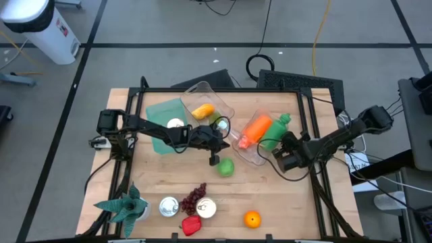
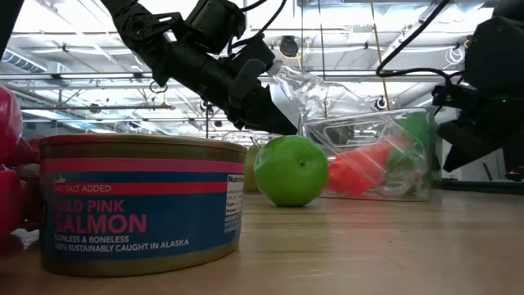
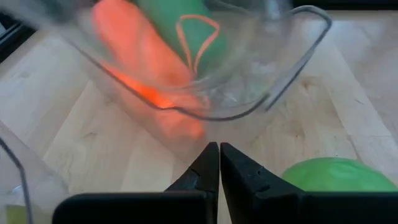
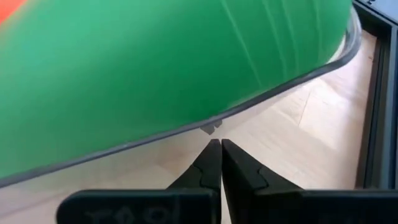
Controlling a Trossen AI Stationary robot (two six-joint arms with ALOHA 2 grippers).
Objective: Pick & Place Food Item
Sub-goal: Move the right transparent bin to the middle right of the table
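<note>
Beside the tipped clear bin (image 1: pixel 260 138), already holding an orange bottle and a green bottle, the clenched, empty left gripper (image 1: pixel 214 160) hovers near the unplaced apple (image 1: pixel 225 167); the right gripper (image 1: pixel 278 160), also clenched empty, waits at the bin's far side.

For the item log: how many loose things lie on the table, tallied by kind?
Clear containers: 2
Cans: 3
Fruit and vegetables: 6
Bottles: 2
Green mat: 1
Plant decoration: 1
Total: 15

We read on the can (image 2: pixel 139 205): "NO SALT ADDED", "WILD PINK SALMON", "BONELESS", "SUSTAINABLY CAUGHT IN ALASKA".
</note>
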